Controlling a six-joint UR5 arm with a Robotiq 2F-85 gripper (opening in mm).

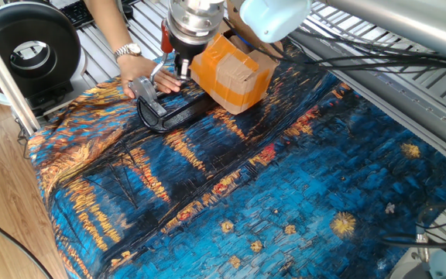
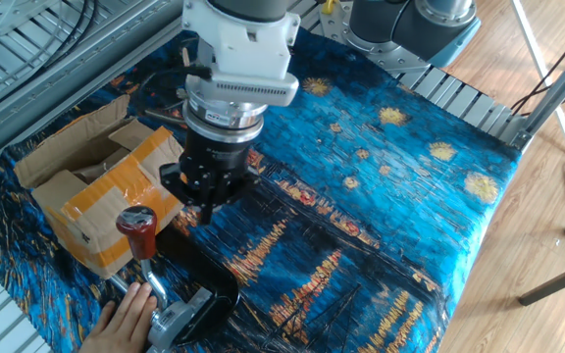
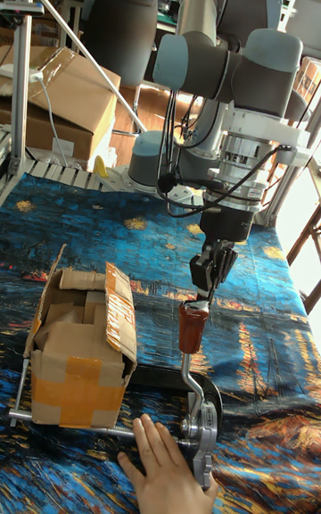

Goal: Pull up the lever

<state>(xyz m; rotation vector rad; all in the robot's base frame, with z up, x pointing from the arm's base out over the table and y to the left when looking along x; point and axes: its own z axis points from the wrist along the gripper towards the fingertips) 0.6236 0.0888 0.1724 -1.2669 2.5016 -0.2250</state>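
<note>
The lever stands nearly upright: its red-brown knob (image 3: 192, 325) tops a thin silver rod (image 3: 188, 382) hinged to a silver bracket (image 3: 204, 438) on a black curved base (image 2: 219, 284). My gripper (image 3: 206, 291) hangs just above and slightly behind the knob, its fingers drawn together and holding nothing. In the other fixed view the gripper (image 2: 200, 211) is right of the knob (image 2: 137, 231), with a gap between them. In one fixed view the gripper (image 1: 179, 66) is beside the knob (image 1: 165, 35).
A person's hand (image 3: 165, 469) presses on the bracket's near end. An orange-taped cardboard box (image 2: 91, 201) sits close beside the lever. The blue patterned cloth (image 2: 381, 196) covers the table. Cables (image 1: 409, 77) run along the far edge.
</note>
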